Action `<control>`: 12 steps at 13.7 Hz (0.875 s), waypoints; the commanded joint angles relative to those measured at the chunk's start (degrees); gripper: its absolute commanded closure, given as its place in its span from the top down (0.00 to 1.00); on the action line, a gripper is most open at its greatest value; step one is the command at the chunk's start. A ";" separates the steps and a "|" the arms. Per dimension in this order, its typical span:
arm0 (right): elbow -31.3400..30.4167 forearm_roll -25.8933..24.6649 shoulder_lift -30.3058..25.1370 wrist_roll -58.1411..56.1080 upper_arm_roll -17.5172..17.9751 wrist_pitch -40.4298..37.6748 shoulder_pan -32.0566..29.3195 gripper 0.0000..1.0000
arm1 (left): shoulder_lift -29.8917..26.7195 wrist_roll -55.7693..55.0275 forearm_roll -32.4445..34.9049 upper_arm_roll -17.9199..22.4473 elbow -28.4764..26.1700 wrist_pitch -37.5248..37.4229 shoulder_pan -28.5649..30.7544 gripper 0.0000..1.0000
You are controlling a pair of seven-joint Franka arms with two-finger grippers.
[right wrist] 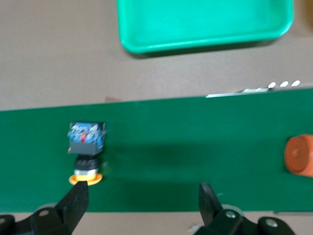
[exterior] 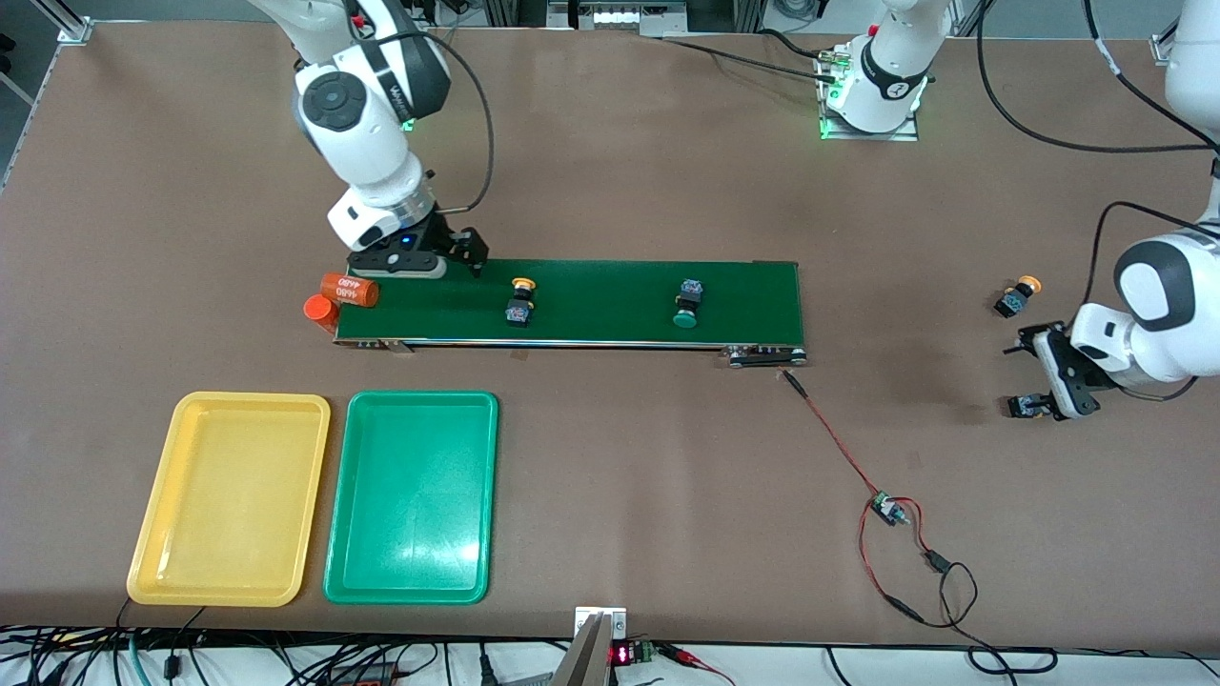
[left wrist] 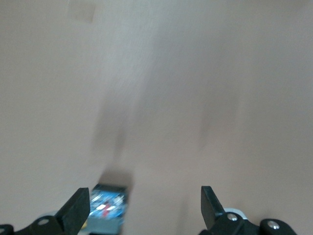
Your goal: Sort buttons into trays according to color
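Note:
A yellow-capped button (exterior: 519, 301) (right wrist: 86, 147) and a green-capped button (exterior: 687, 305) lie on the dark-green belt (exterior: 591, 295). My right gripper (exterior: 431, 265) (right wrist: 143, 200) hangs open over the belt's farther edge near the right arm's end, the yellow-capped button just off one fingertip. Another yellow-capped button (exterior: 1017, 296) (left wrist: 108, 208) lies on the table at the left arm's end. My left gripper (exterior: 1016, 378) (left wrist: 145, 210) is open and low beside it, nothing between its fingers. The yellow tray (exterior: 229, 495) and green tray (exterior: 412, 495) (right wrist: 205, 24) sit side by side nearer the camera.
Two orange cylinders (exterior: 350, 289) (exterior: 319, 310) lie at the belt's end under the right arm; one orange cylinder (right wrist: 301, 155) shows in the right wrist view. A red-and-black wire with a small board (exterior: 886, 508) runs from the belt's other end toward the table's near edge.

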 commanded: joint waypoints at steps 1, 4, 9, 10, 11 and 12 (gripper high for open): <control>-0.52 -1.75 1.39 1.63 -0.07 2.28 0.57 1.00 | 5.98 7.83 0.23 -1.26 6.43 0.13 2.32 1.00; -0.43 -4.13 3.59 1.55 -0.07 4.48 0.57 1.00 | 6.25 7.83 0.22 -1.26 6.52 0.14 2.59 1.00; -0.26 -6.94 5.61 1.19 -0.16 5.10 0.48 1.00 | 7.83 7.92 -0.04 -1.26 6.61 0.22 2.59 1.00; -0.17 -7.03 5.88 1.02 -0.25 5.10 0.48 1.00 | 7.84 8.01 -0.04 -1.26 6.61 0.22 2.76 1.00; -0.17 -7.03 5.97 1.02 -0.25 5.10 0.48 1.00 | 7.92 8.10 -0.04 -1.26 6.61 0.22 3.20 1.00; -0.17 -7.03 5.97 1.02 -0.25 5.10 0.48 1.00 | 7.92 8.36 -0.04 -1.35 6.52 0.22 3.46 1.00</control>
